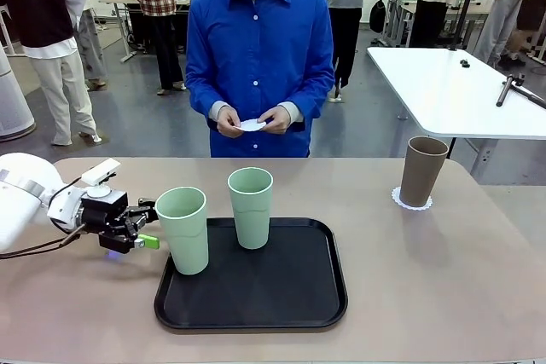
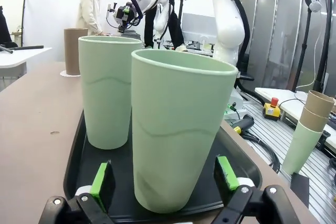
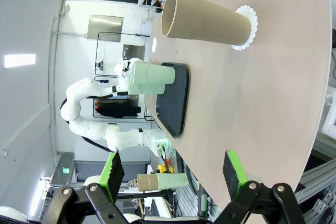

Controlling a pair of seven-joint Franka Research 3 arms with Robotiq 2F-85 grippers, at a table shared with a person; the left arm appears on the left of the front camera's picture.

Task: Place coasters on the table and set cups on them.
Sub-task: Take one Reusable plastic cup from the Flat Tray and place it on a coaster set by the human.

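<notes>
The nearer mint cup (image 1: 182, 232) stood tall and matte just inside the left rim of the black tray (image 1: 256, 300). The farther mint cup (image 1: 250, 206) stood behind it, apart. My left gripper (image 1: 148, 226) was spread wide just beside the nearer one, clasping nothing. The brown cup (image 1: 423, 170) sat upright on a lacy white coaster (image 1: 397, 199) toward the far right edge of the table (image 1: 444, 279). The person's hands (image 1: 229, 121) held a second coaster (image 1: 252, 125). My right gripper (image 3: 173, 169) hung released by the table's edge, with nothing between its pads. Bare tabletop lay between the tray and the brown cup.
</notes>
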